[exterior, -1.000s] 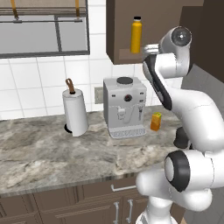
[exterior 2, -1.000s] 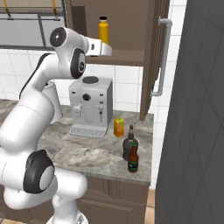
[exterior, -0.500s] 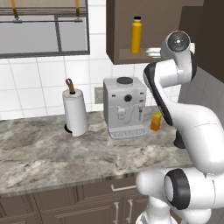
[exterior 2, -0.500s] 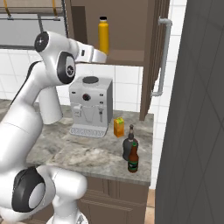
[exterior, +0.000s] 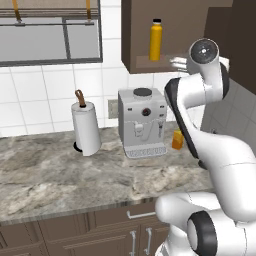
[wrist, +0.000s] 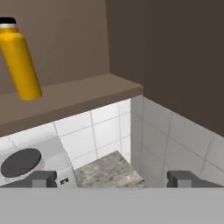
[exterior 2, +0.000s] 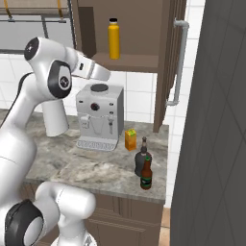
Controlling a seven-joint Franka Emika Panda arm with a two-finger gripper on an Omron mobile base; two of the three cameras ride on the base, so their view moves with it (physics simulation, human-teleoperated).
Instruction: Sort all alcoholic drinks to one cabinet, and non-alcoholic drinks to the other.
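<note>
The coffee machine (exterior 2: pixel 99 116) sits on the marble counter (exterior: pixel 60 175), and everything else can be placed from it; straight above it hangs the open cabinet (exterior 2: pixel 129 29), and on that cabinet's floor stands the yellow-orange bottle (exterior 2: pixel 113 39), upright, black cap on top; the cabinet's door (exterior 2: pixel 166 57) is swung out to the right of the machine, its long grey handle (exterior 2: pixel 178 62) facing the room. Just right of the machine's base stands the orange juice carton (exterior 2: pixel 130 140); further right and nearer the counter's front edge are the squat black bottle (exterior 2: pixel 142 158) and the brown beer bottle (exterior 2: pixel 146 174), close together, the beer bottle in front. Left of the machine is a paper towel roll (exterior: pixel 86 128) on its holder. The gripper (wrist: pixel 112 178) hovers above the machine, near the cabinet's lower edge, its fingers spread wide apart with nothing between them; the yellow-orange bottle is off to its side, untouched.
</note>
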